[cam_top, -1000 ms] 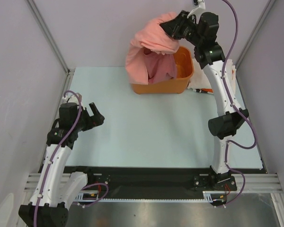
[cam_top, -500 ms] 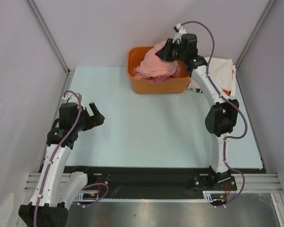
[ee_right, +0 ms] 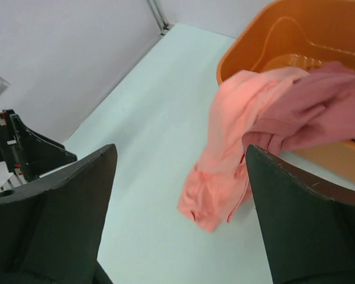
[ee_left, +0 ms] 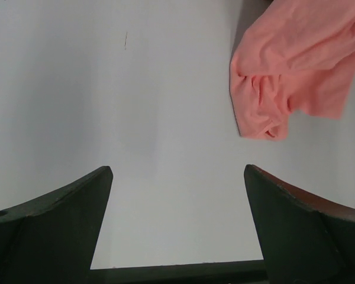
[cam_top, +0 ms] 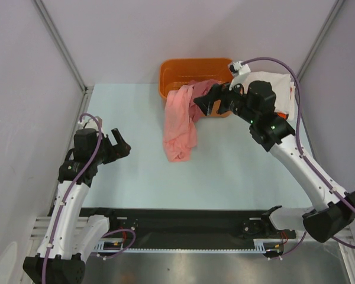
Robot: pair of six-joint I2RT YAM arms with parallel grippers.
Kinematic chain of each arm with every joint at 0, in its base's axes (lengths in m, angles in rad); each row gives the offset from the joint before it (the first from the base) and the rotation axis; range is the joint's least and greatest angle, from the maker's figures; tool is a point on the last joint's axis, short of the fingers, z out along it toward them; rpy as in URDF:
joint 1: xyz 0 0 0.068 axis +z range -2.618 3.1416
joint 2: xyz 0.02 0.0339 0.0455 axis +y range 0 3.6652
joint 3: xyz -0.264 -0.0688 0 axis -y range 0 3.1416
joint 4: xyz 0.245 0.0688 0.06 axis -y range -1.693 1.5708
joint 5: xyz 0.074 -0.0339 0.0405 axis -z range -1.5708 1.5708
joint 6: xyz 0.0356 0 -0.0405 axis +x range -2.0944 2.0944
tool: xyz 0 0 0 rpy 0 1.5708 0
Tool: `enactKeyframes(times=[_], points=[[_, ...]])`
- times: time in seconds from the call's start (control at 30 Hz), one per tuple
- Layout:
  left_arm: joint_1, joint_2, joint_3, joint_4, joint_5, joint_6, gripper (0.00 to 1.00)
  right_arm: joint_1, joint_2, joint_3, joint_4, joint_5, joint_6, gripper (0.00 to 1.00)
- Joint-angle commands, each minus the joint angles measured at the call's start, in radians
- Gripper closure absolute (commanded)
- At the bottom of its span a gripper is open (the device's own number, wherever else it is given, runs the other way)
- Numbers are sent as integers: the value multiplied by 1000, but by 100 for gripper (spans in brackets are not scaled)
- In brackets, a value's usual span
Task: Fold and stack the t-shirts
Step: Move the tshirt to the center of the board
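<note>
A salmon-pink t-shirt [cam_top: 178, 127] trails crumpled from the orange tub's front rim down onto the table; it also shows in the left wrist view [ee_left: 290, 77] and the right wrist view [ee_right: 225, 160]. A darker rose-pink t-shirt [cam_top: 199, 89] [ee_right: 319, 115] lies bunched over the tub's rim. A cream-white t-shirt [cam_top: 279, 87] lies at the back right, partly behind the right arm. My right gripper [cam_top: 204, 102] [ee_right: 178, 151] hovers open well above the table, gripping nothing. Far to the left, my left gripper [cam_top: 121, 146] [ee_left: 177, 171] is open over bare table.
The orange plastic tub [cam_top: 189, 66] [ee_right: 266, 29] stands at the back centre against the wall. Grey walls and metal posts close in the table on the left, back and right. The left arm [ee_right: 23, 148] shows at the left of the right wrist view.
The right arm came down and forward from above the tub, drawing the salmon-pink shirt over the front rim onto the table. Its jaws then opened and let the shirt go. The left arm stayed still.
</note>
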Motion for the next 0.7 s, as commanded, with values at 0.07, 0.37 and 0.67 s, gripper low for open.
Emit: enactKeyframes(times=[0.07,0.37,0.67], points=[[-6,-14,-2,14,-1,-5,0,23,13,-120,-36,107,30,7],[-6,-18,-2,16,3,-8,0,152,344,11,-180,195,65,7],[-6,-27,-2,14,4,-5,0,221,799,383,-395,428,101,10]])
